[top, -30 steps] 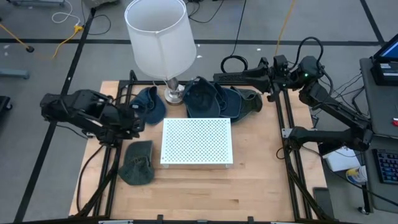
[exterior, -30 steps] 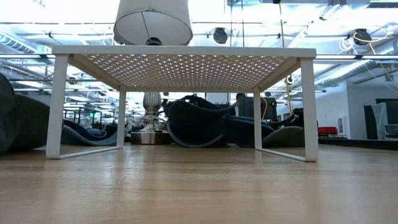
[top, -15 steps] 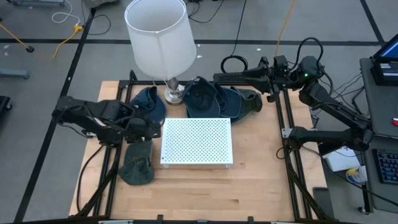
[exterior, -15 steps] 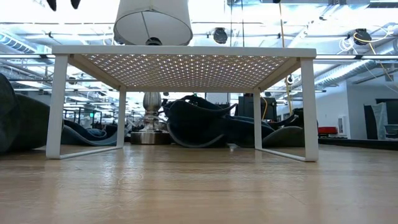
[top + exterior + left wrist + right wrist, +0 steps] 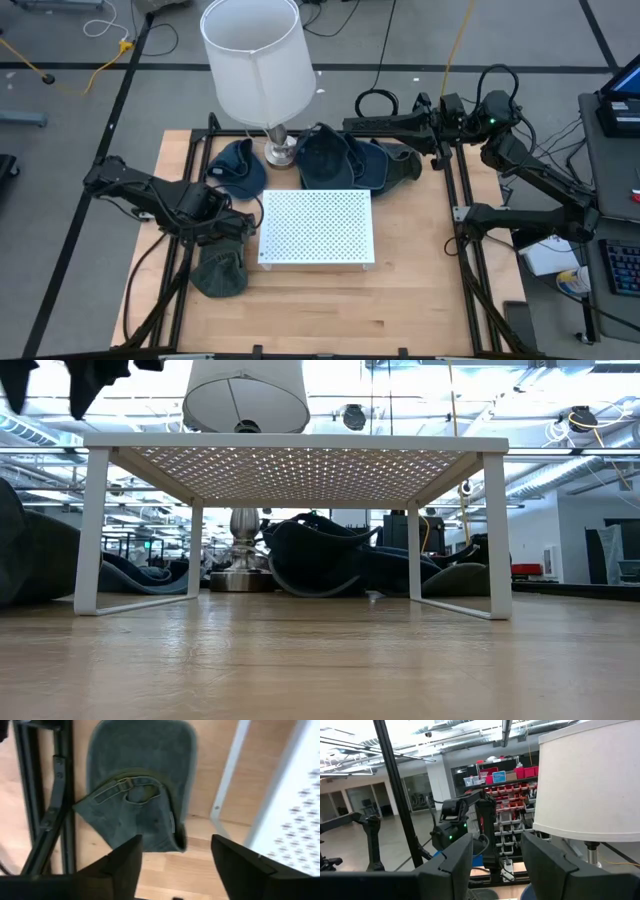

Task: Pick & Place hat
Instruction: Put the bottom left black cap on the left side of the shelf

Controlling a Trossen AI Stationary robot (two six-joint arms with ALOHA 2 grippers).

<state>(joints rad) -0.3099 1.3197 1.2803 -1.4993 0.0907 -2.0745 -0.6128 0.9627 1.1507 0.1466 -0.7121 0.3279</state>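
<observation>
A grey-green hat (image 5: 220, 266) lies flat on the wooden table, left of the white perforated shelf (image 5: 316, 228). In the left wrist view the hat (image 5: 140, 795) shows its back strap and its brim. My left gripper (image 5: 232, 228) hangs well above the hat's far end, pointing down. Its fingers are open with nothing between them, and they enter the low view's top left corner (image 5: 60, 380). My right gripper (image 5: 350, 123) waits level above the table's far edge, open and empty (image 5: 497, 865). Several more hats (image 5: 340, 162) lie at the back by the lamp base.
A lamp with a white shade (image 5: 256, 58) stands at the far edge, its base (image 5: 280, 152) among the hats. A black frame rail (image 5: 55, 795) runs beside the grey-green hat. Bare wood (image 5: 330, 310) lies near the front edge.
My left gripper has turned and come down over the grey-green hat, its fingertips dropping into the top of the low view. The hat has not moved.
</observation>
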